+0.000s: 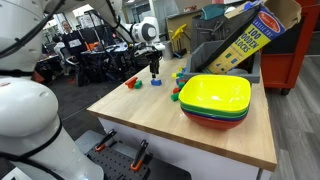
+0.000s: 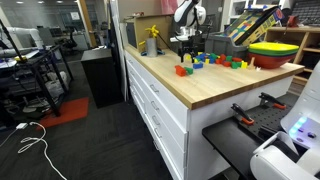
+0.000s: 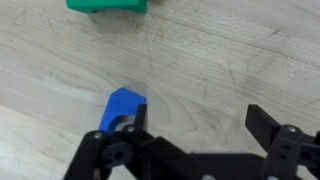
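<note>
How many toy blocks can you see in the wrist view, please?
2. A blue block lies close beside one finger of the open end effector; a green block sits at the top edge, partly cut off. Others may lie outside this view.

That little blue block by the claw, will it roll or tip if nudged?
The blue block looks flat-faced and rigid, so it probably slides rather than rolls. Small, so likely light. The smooth table may let it skid.
</note>
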Action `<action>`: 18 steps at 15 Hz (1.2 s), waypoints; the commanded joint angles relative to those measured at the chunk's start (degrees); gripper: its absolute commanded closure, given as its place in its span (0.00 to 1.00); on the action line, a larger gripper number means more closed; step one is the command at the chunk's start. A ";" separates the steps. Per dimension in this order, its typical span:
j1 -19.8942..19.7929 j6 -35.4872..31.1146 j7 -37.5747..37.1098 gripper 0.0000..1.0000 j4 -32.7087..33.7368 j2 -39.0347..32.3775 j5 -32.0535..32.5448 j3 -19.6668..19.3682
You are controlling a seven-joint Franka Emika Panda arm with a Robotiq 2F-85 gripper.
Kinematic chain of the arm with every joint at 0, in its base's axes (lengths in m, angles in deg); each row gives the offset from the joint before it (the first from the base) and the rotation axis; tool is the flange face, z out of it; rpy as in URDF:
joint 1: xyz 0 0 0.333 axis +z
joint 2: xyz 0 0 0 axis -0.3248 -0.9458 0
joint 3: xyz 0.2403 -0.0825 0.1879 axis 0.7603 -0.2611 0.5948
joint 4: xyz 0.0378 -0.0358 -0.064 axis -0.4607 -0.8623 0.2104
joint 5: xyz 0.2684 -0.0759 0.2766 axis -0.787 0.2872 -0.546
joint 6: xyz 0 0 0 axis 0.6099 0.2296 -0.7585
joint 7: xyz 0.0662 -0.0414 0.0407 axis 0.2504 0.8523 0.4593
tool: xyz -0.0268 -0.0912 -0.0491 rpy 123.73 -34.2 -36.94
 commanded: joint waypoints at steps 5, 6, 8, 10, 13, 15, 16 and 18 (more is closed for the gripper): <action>-0.36 -3.10 0.23 0.00 -2.20 2.14 -0.24 0.31; -0.32 -3.05 0.21 0.00 -2.59 2.51 -0.17 0.29; -0.31 -2.60 0.06 0.00 -3.32 3.08 -0.06 0.20; -0.30 -2.57 0.12 0.00 -4.44 3.63 -0.04 0.21; -0.39 -2.98 0.27 0.00 -6.46 4.19 -0.17 0.27; -0.46 -3.23 0.37 0.00 -7.22 4.43 -0.31 0.35; -0.52 -3.37 0.42 0.00 -7.32 4.48 -0.46 0.44; -0.57 -3.45 0.54 0.00 -7.27 4.41 -0.67 0.60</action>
